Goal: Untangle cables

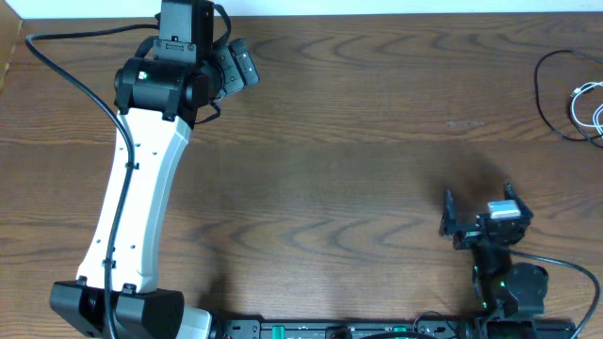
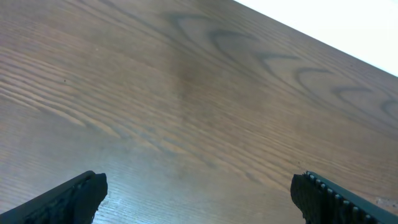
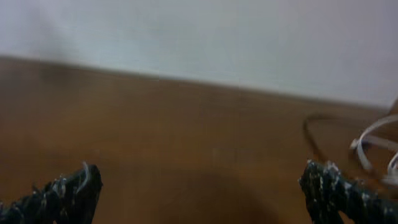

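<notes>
Far right, black cable (image 1: 541, 89) loops beside white cable (image 1: 585, 105); left gripper (image 2: 199, 186) and right gripper (image 3: 199, 180) gape empty; pinching the 2 together could tighten them.

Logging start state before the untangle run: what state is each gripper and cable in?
left gripper: open, empty, over bare table.
right gripper: open, empty, short of the cables.
black cable: loose loop on the table, untouched, partly out of frame.
white cable: curled inside the black loop, untouched; crossing unclear.

Smooth matt wood-grain table (image 1: 377, 141), thin black and white cables (image 1: 575, 104), perhaps plastic-coated
</notes>
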